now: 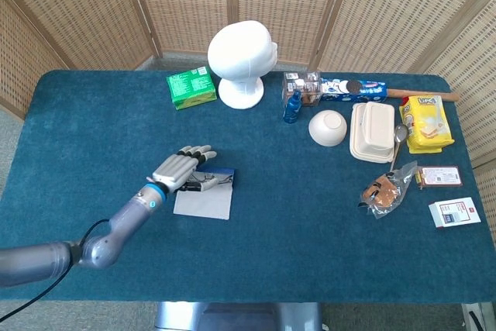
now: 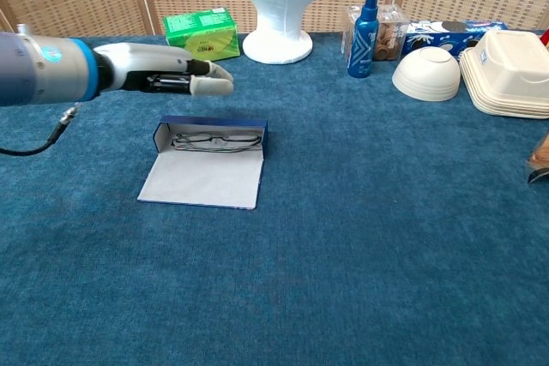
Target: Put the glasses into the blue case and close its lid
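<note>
I see the glasses lying inside the open blue case, long axis running left-right across the blue cloth table, with the lid flapped flat toward me. My left hand hovers above, fingers extended, holding nothing. Only the head view shows the table's right side, and wicker screens stand behind.

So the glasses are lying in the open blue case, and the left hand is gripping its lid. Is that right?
Not quite. The glasses do lie in the open blue case, but the left hand holds nothing: the chest view shows it flat and empty above the table, beyond the case, clear of the lid.
</note>
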`<action>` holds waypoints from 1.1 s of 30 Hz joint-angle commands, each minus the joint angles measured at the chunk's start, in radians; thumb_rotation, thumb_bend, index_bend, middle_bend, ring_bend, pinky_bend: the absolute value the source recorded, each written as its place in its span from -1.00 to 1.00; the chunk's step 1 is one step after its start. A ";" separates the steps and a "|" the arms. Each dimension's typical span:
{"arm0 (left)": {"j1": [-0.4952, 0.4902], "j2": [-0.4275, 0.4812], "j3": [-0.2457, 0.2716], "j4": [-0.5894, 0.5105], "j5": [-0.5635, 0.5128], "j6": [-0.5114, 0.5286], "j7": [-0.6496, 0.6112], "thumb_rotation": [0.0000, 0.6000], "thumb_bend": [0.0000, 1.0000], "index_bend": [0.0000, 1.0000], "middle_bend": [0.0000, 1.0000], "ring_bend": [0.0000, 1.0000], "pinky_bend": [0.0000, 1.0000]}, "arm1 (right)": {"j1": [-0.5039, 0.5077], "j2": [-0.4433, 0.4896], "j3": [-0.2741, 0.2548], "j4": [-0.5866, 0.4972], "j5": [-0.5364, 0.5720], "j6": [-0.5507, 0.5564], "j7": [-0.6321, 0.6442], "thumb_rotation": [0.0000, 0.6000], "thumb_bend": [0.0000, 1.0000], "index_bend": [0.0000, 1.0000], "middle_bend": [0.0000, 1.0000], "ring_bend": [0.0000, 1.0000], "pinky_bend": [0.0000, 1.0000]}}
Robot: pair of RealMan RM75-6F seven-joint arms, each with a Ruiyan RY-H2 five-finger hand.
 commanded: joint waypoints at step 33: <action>-0.036 0.027 0.125 -0.041 0.082 -0.070 -0.171 -0.82 -0.53 -0.72 -0.92 -1.00 -0.84 | -0.010 0.006 0.000 -0.006 -0.002 0.013 0.002 0.89 -0.49 -1.00 -0.75 -1.00 -0.67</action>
